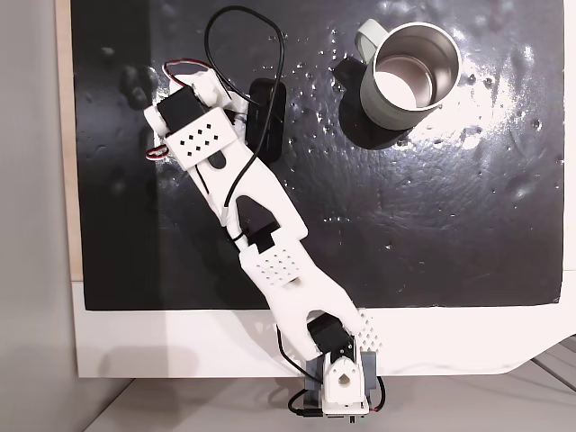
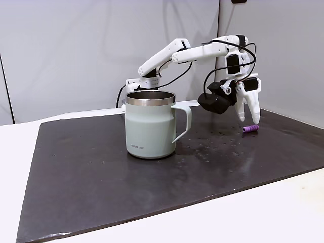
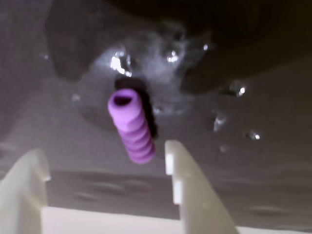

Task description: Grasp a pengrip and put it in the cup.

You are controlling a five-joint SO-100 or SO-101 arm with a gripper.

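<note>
The pengrip (image 3: 131,126) is a small ribbed purple tube lying on the black mat, its open end facing away in the wrist view. My gripper (image 3: 105,153) hovers just above it, open, with the tube lying ahead of the gap and close to the right finger (image 3: 187,185). From the side, in a fixed view, the gripper (image 2: 249,119) points down with its tips just above the pengrip (image 2: 250,128). The cup (image 2: 149,124) is a sage-green mug with a steel interior, standing upright well away from the gripper, handle towards it. Seen from above, the cup (image 1: 409,76) sits at the upper right.
A black mat (image 1: 432,234) covers most of the white table (image 1: 180,346). The white arm (image 1: 270,243) reaches from the bottom edge to the upper left in a fixed view, with a black cable looping over it. Open mat lies between gripper and cup.
</note>
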